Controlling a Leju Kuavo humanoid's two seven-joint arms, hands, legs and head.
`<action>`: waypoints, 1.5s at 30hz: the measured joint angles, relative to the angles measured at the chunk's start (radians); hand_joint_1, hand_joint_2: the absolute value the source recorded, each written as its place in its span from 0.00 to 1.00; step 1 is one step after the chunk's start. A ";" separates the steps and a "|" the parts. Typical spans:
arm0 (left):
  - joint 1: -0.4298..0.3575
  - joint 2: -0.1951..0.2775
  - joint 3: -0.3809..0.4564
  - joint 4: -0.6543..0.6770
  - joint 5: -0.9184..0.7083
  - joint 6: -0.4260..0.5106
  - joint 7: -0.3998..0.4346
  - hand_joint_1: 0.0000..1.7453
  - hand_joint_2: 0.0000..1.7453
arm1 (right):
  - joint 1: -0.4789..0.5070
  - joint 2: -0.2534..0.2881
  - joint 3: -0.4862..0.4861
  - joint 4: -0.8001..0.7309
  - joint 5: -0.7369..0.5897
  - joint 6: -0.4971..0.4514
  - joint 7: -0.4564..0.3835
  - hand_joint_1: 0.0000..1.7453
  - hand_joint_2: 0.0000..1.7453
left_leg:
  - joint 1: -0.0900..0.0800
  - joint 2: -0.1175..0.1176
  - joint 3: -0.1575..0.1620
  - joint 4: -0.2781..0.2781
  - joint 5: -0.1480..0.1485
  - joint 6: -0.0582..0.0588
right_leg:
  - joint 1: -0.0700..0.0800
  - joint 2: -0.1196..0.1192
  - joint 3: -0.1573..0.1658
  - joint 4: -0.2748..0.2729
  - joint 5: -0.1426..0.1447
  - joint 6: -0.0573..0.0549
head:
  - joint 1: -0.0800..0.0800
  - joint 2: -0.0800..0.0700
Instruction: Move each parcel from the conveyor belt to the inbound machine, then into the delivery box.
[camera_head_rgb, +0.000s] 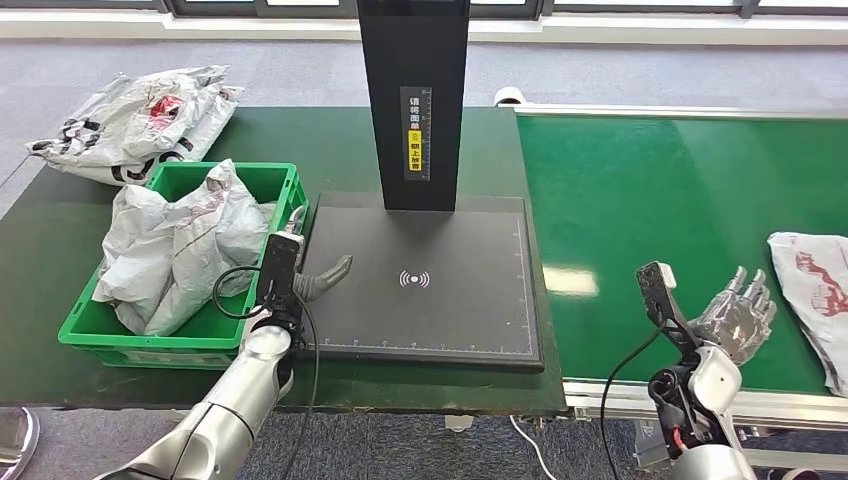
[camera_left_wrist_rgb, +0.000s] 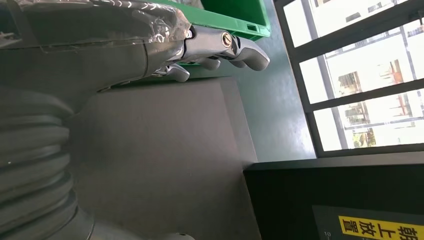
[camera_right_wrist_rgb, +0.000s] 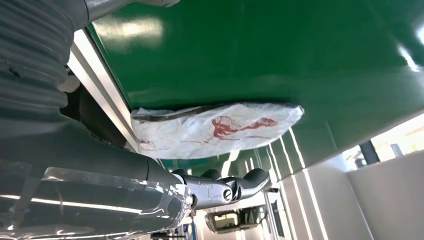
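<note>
A white parcel (camera_head_rgb: 815, 295) with red print lies on the green conveyor belt (camera_head_rgb: 640, 190) at the far right; in the right wrist view the same parcel (camera_right_wrist_rgb: 215, 127) lies close ahead. My right hand (camera_head_rgb: 738, 318) hovers open just left of it, fingers spread, holding nothing. My left hand (camera_head_rgb: 310, 275) rests empty over the left edge of the black inbound machine pad (camera_head_rgb: 430, 285), beside the green delivery box (camera_head_rgb: 265, 190). The box holds several white parcels (camera_head_rgb: 180, 250). In the left wrist view my left hand (camera_left_wrist_rgb: 210, 47) has its fingers extended over the pad (camera_left_wrist_rgb: 165, 150).
The machine's black scanner column (camera_head_rgb: 413, 100) rises behind the pad. More white parcels (camera_head_rgb: 135, 125) are heaped on the dark table behind the box. The belt's metal frame (camera_head_rgb: 700, 400) runs along the near edge by my right arm.
</note>
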 joint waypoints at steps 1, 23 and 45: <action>0.000 0.002 0.000 0.000 0.001 -0.002 0.000 0.00 1.00 | -0.003 0.001 -0.003 0.007 0.003 0.002 0.007 0.00 1.00 | 0.000 0.000 0.000 0.000 0.000 0.000 | 0.000 0.000 0.000 0.000 0.000 0.000 | 0.000 0.000; -0.008 -0.001 0.000 0.013 -0.016 -0.015 -0.001 0.00 1.00 | -0.004 0.002 -0.003 0.044 0.090 0.003 0.146 0.00 1.00 | 0.000 0.000 0.000 0.000 0.001 0.001 | 0.000 0.000 0.000 0.000 0.000 0.001 | 0.000 0.000; -0.014 -0.016 0.000 0.037 -0.029 -0.036 0.029 0.00 1.00 | 0.017 0.001 -0.003 0.043 0.092 0.044 0.168 0.00 1.00 | 0.000 0.000 0.000 0.000 0.001 0.001 | 0.000 0.000 0.000 0.000 0.000 0.001 | 0.000 0.000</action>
